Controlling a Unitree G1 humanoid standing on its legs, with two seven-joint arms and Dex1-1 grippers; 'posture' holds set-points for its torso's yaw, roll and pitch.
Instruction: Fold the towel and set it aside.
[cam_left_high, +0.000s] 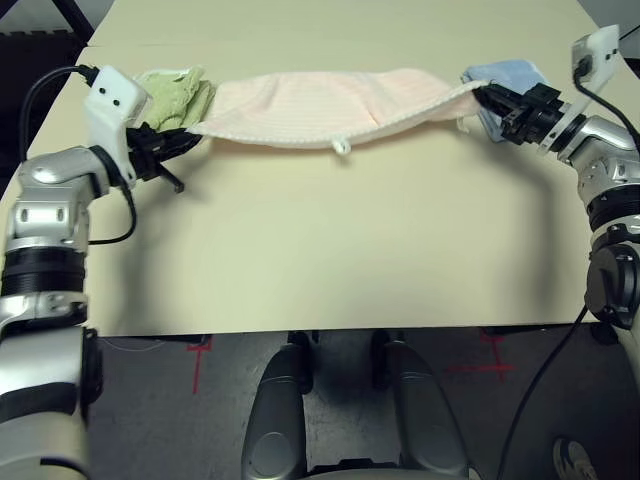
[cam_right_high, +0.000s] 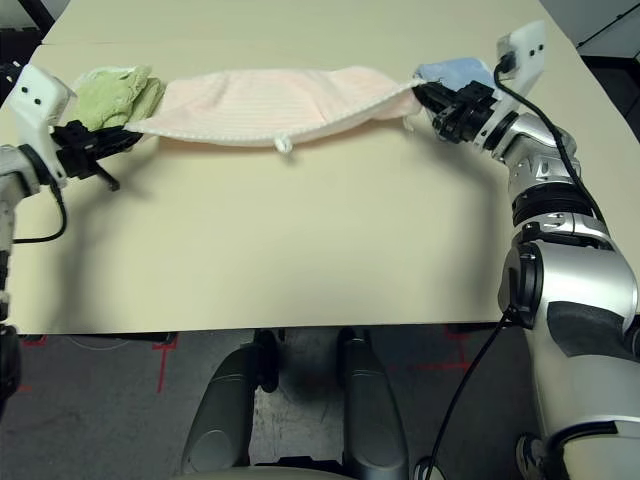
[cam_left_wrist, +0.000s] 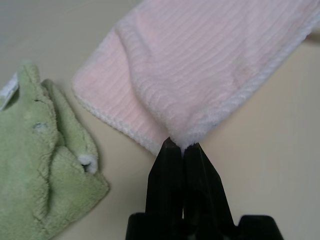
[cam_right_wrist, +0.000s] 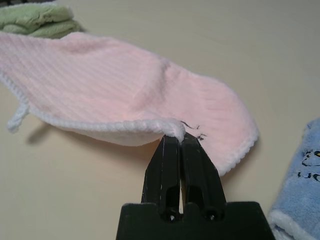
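Pale pink ribbed terry towel (cam_left_high: 330, 105) with white scalloped edging, doubled lengthwise into a long band stretched across the far part of the table. Near edge pulled taut between its two end corners, sagging slightly mid-span; far part seems to rest on the tabletop, hard to be sure. Small white loop (cam_left_high: 342, 147) hangs from the near edge around the middle. Small dark embroidered mark (cam_right_wrist: 192, 131) at the right end corner

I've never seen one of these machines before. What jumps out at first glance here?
The pink towel, folded over lengthwise, is stretched across the far side of the table between two arms. The left gripper is shut on one end's white edging and the right gripper on the other. A crumpled green towel lies by the left end, a blue towel by the right.
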